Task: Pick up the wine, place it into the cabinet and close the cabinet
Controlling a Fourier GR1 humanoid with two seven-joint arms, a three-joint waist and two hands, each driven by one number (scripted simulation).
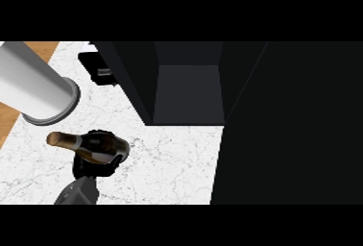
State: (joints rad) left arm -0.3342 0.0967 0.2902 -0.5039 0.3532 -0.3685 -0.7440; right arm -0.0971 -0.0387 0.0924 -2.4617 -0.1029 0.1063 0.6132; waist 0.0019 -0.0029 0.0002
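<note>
The wine bottle is dark with a gold foil neck that points to the upper left. It is tilted over the white marble counter at the lower left. My left hand is shut on the bottle's body, with black fingers curled round its thick end. The grey forearm comes in from the lower edge. The dark cabinet stands open to the upper right of the bottle, its inside dark and bare where it shows. Its door is swung out along the right side. My right hand does not show.
A tall light-grey cylinder stands at the upper left, close above the bottle's neck. A small black object sits by the cabinet's left wall. A wooden strip borders the counter on the left.
</note>
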